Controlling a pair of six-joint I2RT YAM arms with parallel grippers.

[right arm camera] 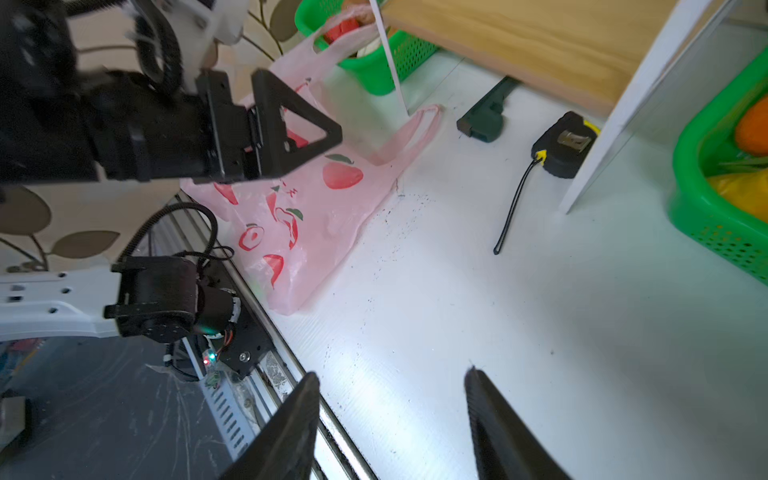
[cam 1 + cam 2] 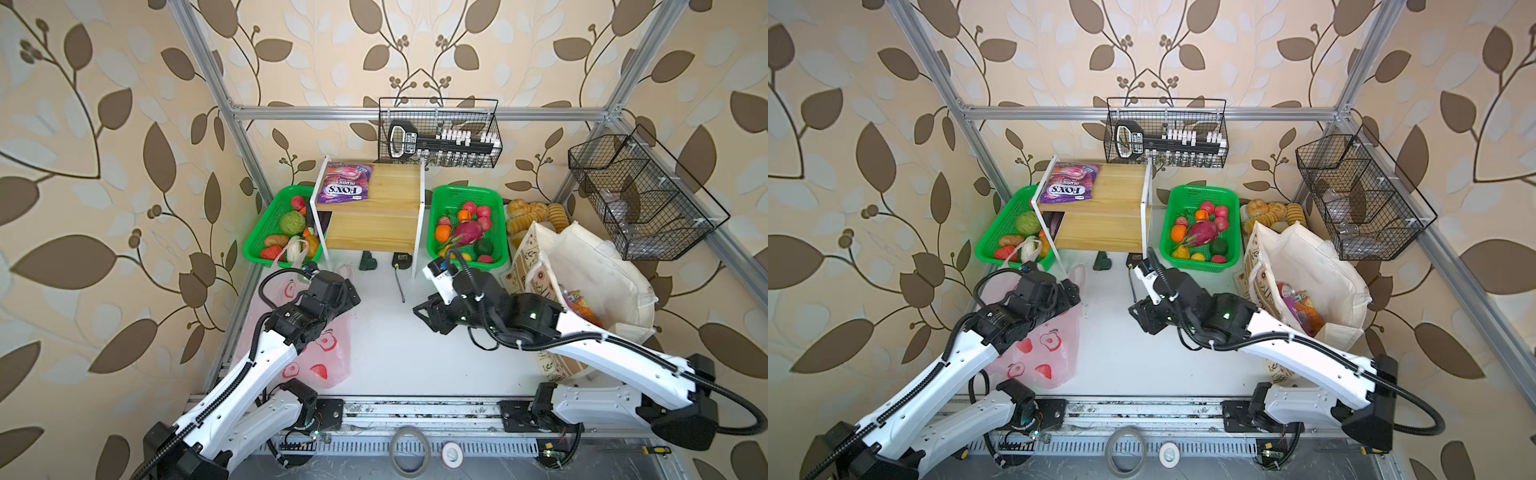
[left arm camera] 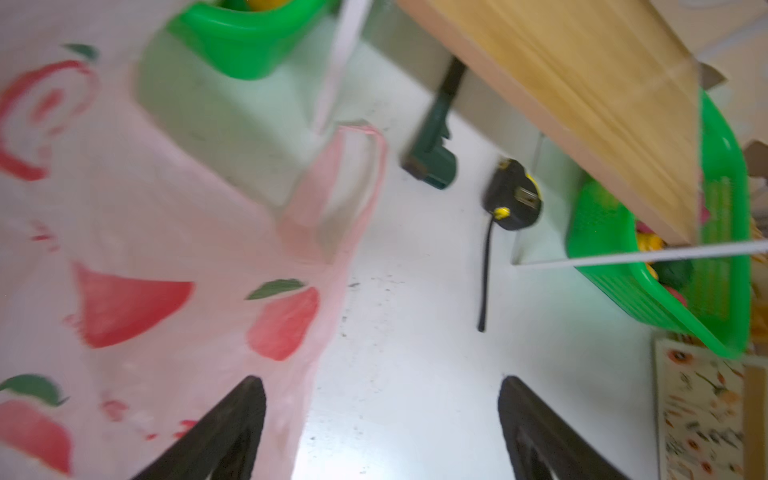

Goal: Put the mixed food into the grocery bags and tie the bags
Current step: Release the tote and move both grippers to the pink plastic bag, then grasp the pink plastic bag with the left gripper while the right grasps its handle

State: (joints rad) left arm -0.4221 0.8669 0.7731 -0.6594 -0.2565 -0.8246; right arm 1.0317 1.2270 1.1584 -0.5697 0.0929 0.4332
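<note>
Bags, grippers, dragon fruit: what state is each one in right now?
pink bag: lying flat on the table, untied.
canvas tote: standing open, packets inside, untied.
left gripper: open, empty.
right gripper: open, empty.
dragon fruit: in the green basket, not bagged.
</note>
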